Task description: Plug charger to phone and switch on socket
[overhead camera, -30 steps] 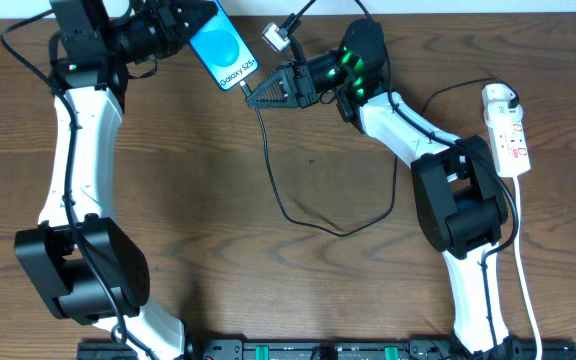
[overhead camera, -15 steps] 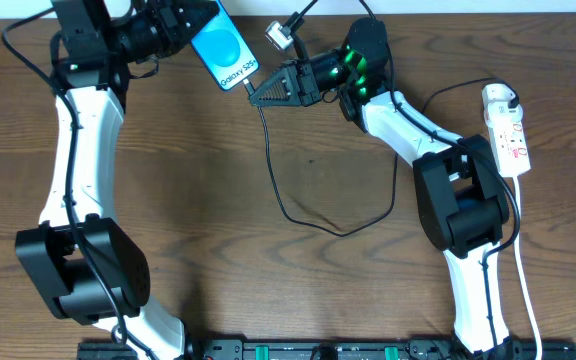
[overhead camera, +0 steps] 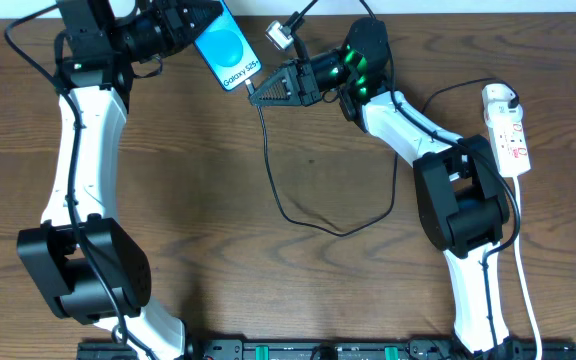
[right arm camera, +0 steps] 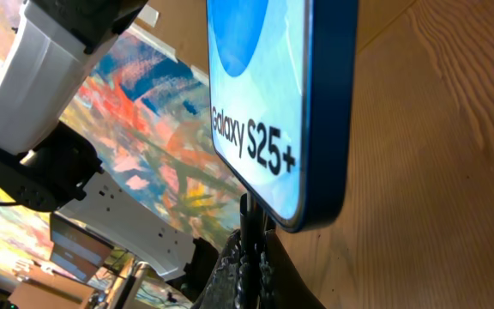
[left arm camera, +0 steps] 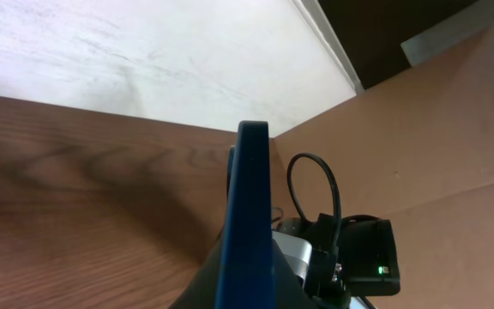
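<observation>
At the far edge of the table, the left gripper is clamped on the phone and holds it up off the wood, tilted, screen lit. The left wrist view shows the phone edge-on, rising out of the grip. The right gripper is pinched tight on the tip end of the charger. From the right wrist, that tip points up at the bottom edge of the phone, just beside it. Whether it touches the port I cannot tell.

The step in hand looks like lining up the tip for plugging in, and nothing shows it seated. The next move calls for a short push along the phone's long axis, with the tip square to the port and the left arm steady against it.

Slack cable loops across the bare table and runs under the right arm toward the socket, which lies at the right edge, well apart from both grippers, with a white plug at its top end. The right arm's silver wrist camera sits near the phone and could crowd the approach. The switch is not yet reached, and the right arm must first let go of the charger.
</observation>
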### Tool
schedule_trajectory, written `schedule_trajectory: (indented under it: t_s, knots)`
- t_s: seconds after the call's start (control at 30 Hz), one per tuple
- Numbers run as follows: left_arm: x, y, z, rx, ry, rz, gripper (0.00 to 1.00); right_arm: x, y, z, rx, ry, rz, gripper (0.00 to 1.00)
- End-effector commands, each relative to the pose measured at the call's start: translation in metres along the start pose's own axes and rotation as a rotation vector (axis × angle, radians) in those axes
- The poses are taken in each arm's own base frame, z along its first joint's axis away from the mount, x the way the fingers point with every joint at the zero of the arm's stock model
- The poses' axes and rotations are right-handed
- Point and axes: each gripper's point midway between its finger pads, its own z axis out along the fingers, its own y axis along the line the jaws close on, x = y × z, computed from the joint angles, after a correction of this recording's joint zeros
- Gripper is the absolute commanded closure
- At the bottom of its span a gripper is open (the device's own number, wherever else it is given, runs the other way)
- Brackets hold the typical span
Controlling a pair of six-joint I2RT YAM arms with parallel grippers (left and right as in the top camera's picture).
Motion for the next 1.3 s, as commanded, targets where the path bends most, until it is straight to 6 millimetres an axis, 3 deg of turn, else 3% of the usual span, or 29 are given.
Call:
schedule_trajectory:
  t_s: [0.0, 0.27, 0.5, 1.27]
  knots:
    - [0.001, -0.008, 0.004, 0.006, 0.002, 0.039, 0.92, 0.001, 0.000, -0.002, -0.003, 0.010, -0.003, 0.99]
    - [0.001, -0.008, 0.004, 0.005, 0.001, 0.026, 0.93, 0.001, 0.000, -0.002, -0.003, 0.010, -0.003, 0.99]
    - [0.009, -0.020, 0.003, 0.072, 0.050, 0.027, 0.93, 0.001, 0.000, -0.002, -0.003, 0.010, -0.003, 0.99]
    - [0.003, -0.011, 0.004, 0.022, 0.013, 0.027, 0.93, 0.007, -0.002, 0.005, -0.011, 0.020, 0.013, 0.99]
